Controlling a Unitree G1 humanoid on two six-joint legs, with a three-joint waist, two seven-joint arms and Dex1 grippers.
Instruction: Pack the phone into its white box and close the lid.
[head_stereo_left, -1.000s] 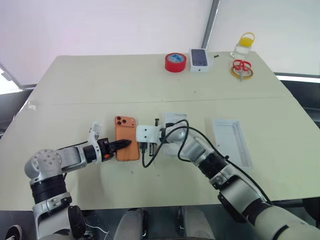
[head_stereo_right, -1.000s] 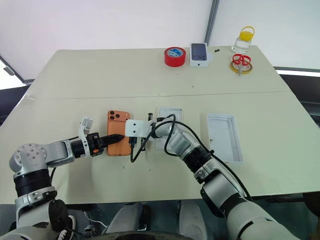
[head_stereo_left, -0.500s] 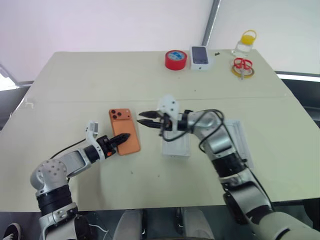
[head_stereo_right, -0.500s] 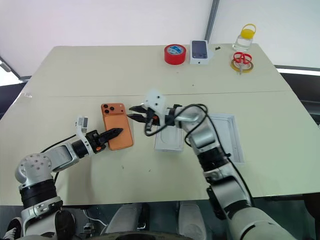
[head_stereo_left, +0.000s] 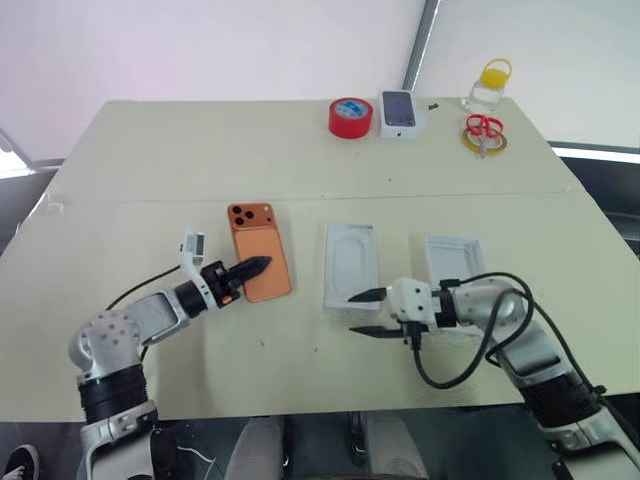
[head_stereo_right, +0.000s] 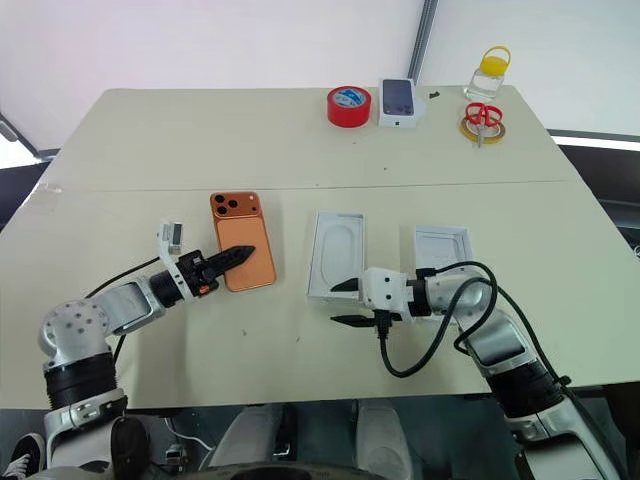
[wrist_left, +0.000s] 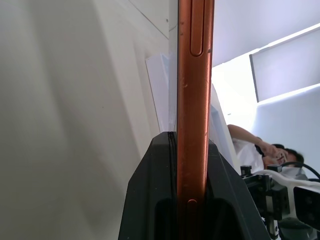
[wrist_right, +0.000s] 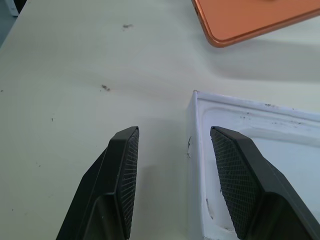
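The orange phone (head_stereo_left: 256, 245) lies back-up left of centre, camera cluster at its far end. My left gripper (head_stereo_left: 262, 265) is shut on its near part, and the left wrist view shows the phone (wrist_left: 195, 75) edge-on between the fingers. It seems slightly raised off the table. The white box (head_stereo_left: 350, 262) lies to its right, a white insert with an oval outline covering its floor. My right gripper (head_stereo_left: 365, 313) is open and empty at the box's near end. The lid (head_stereo_left: 452, 255) lies further right, partly behind my right arm.
At the table's far edge stand a red tape roll (head_stereo_left: 351, 117), a sealed white box with a phone picture (head_stereo_left: 398, 113), red scissors (head_stereo_left: 484, 131) on a tape ring and a yellow-capped jar (head_stereo_left: 488, 88). A person (wrist_left: 260, 147) shows beyond the table.
My right gripper left the phone's right edge, opened, and swung back to the near end of the white box. The left gripper keeps its hold on the phone, slightly higher.
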